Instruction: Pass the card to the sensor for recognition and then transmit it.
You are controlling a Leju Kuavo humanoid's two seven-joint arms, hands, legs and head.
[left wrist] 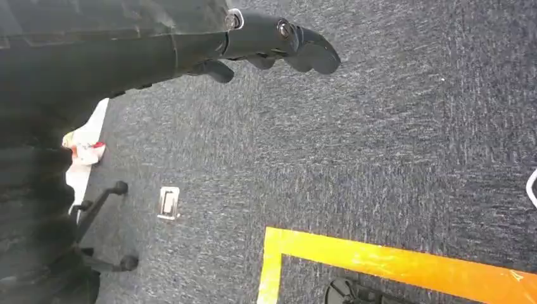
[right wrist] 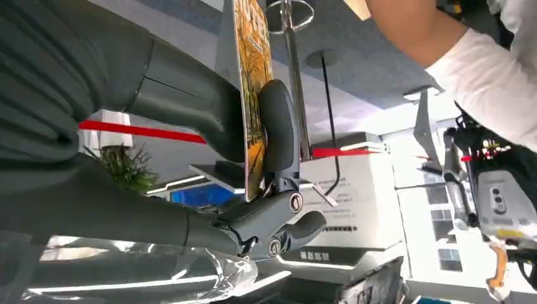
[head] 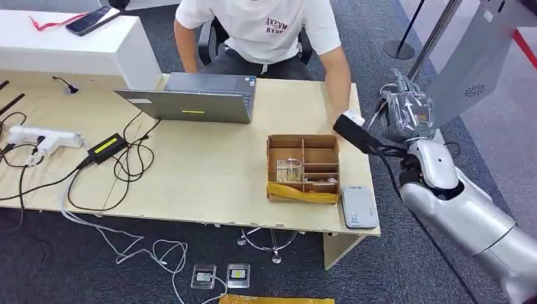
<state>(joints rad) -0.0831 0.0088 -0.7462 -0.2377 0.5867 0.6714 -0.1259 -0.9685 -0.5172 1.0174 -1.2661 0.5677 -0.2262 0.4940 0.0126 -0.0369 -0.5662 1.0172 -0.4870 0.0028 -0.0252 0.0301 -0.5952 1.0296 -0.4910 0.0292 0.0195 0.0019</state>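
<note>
Right robot hand [head: 405,111] is raised off the far right corner of the desk [head: 209,177], wrapped in clear film. Right wrist view: thumb and dark fingers [right wrist: 278,126] pinch a card [right wrist: 250,95] edge-on, its printed face orange-yellow with small writing too fine to read. In the head view the card cannot be picked out within the hand. Just beside this hand, on its desk side, is a person's forearm [head: 339,82]; the wrist view shows the same arm in a white sleeve [right wrist: 481,69] beyond the card. The person's white T-shirt [head: 266,25] carries dark lettering, not clearly legible. Below and nearer the robot than the hand, at the desk's front right corner, lies a grey card sensor [head: 359,206], touching a cardboard organiser box [head: 303,168] with compartments. Further from the hand: an open laptop [head: 196,98], a black power adapter with yellow label [head: 106,147], a white power strip [head: 41,136]. Left robot hand [left wrist: 278,47] hangs over grey carpet with orange floor tape [left wrist: 392,263], fingers loosely apart, holding nothing.
</note>
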